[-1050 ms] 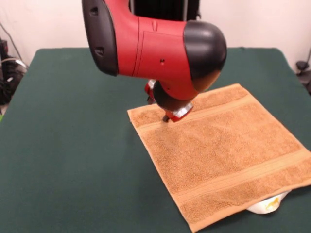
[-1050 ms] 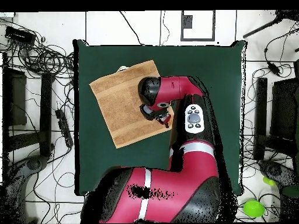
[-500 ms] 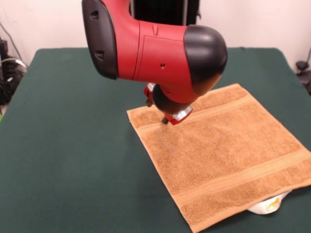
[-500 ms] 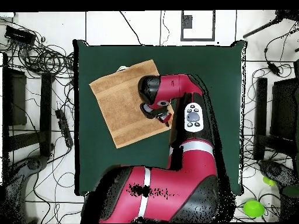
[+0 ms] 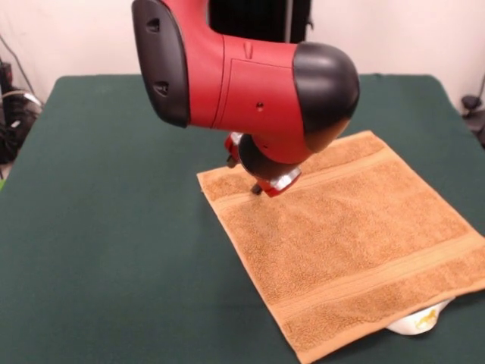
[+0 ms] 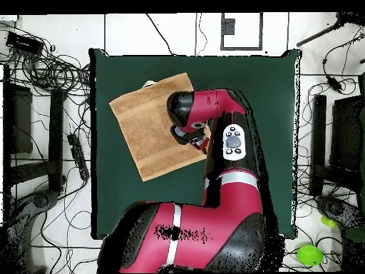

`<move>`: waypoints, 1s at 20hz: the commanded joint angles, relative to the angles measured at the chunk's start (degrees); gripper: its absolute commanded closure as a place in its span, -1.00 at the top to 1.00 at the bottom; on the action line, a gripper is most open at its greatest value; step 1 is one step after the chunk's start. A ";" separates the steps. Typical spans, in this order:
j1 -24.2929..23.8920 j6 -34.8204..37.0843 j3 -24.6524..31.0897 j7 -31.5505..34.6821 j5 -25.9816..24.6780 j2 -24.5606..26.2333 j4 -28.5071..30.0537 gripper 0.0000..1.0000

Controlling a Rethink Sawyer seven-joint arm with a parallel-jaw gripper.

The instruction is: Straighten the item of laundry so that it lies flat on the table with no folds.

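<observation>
Terry towel (image 5: pixel 348 243) unmoved, flat — end effector (image 5: pixel 261 186) shifted slightly at its corner, grip unclear.

A robotics lab: cables (image 6: pixel 53 71) tangled over white floor tiles, equipment stands (image 6: pixel 321 153) ringing the green table (image 6: pixel 264 93).

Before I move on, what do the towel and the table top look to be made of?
Towel: likely cotton terry, matte; fuzzy looped pile, with flatter, smoother woven bands near two edges. Table: dark green covering, probably felt or similar cloth; flat, no shine or grain. What lies beneath it cannot be told.
</observation>
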 commanded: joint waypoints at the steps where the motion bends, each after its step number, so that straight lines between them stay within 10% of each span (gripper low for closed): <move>1: 0.87 -9.10 1.13 -7.47 -7.88 9.32 -2.45 1.00; 20: -2.12 -13.75 -3.81 -12.12 -15.98 4.44 7.71 1.00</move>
